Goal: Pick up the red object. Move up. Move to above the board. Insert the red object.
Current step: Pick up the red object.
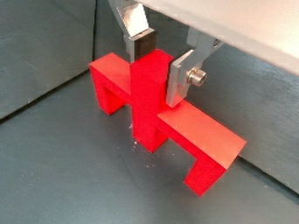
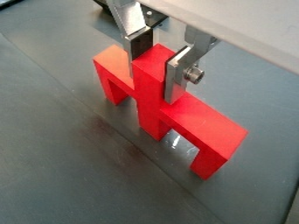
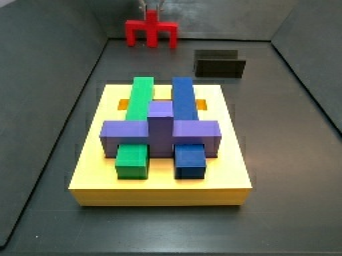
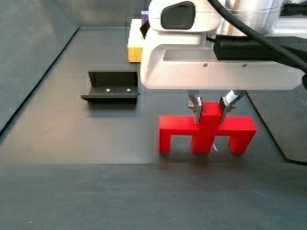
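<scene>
The red object [image 1: 201, 133] [image 2: 212, 129] stands upright on the dark floor, bar across, two legs down, stem up. In a side view it is at the far end of the floor [image 3: 152, 32], well beyond the yellow board [image 3: 94, 170]. My gripper [image 1: 160, 70] [image 2: 158, 68] [image 4: 213, 103] straddles the stem from above. The dark pad sits against one face of the stem and the silver plate against the opposite face, with no gap showing. The legs still rest on the floor. The board carries green, blue and purple blocks.
The black fixture [image 3: 221, 65] [image 4: 108, 85] stands on the floor between the red object and the board, off to one side. Grey walls ring the floor. In a side view the board's corner [image 4: 135, 36] shows behind the gripper body.
</scene>
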